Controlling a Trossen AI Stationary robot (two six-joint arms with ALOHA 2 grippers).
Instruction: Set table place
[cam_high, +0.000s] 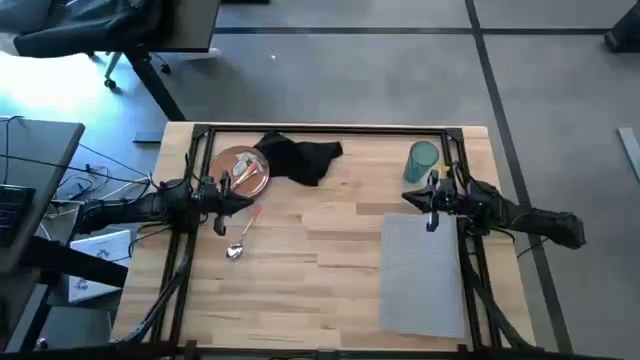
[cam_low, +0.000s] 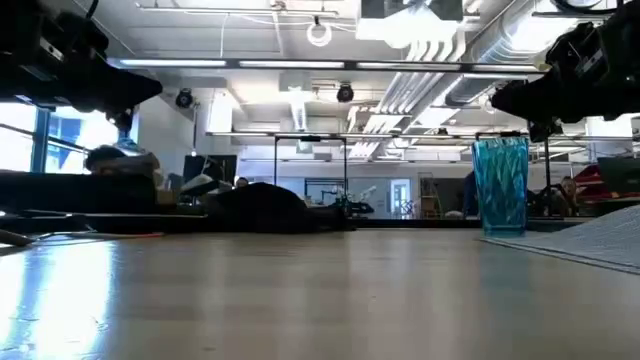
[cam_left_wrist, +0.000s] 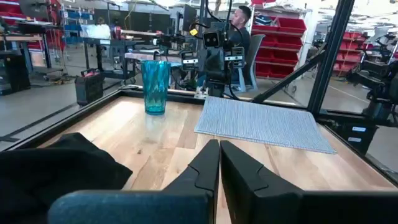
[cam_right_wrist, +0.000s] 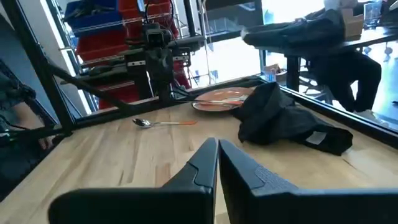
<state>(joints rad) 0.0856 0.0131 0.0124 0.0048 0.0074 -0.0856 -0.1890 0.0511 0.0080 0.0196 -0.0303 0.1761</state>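
On the wooden table (cam_high: 320, 250) a grey placemat (cam_high: 422, 272) lies at the right, with a teal tumbler (cam_high: 422, 160) standing beyond its far edge. At the far left sits an orange-brown plate (cam_high: 240, 170) with cutlery on it. A crumpled black napkin (cam_high: 300, 157) lies beside the plate. Near the plate lies a spoon (cam_high: 238, 245) with an orange handle. My left gripper (cam_high: 245, 198) hovers shut beside the plate, above the spoon's handle. My right gripper (cam_high: 408, 198) hovers shut by the placemat's far left corner, near the tumbler. Both wrist views show the fingers closed together on nothing (cam_left_wrist: 219, 163) (cam_right_wrist: 217, 155).
A black metal frame (cam_high: 320, 128) runs along the table's far edge and down both sides under the arms. Bare wood lies between the spoon and the placemat (cam_high: 320, 270). A person sits beyond the table in the left wrist view (cam_left_wrist: 239, 31).
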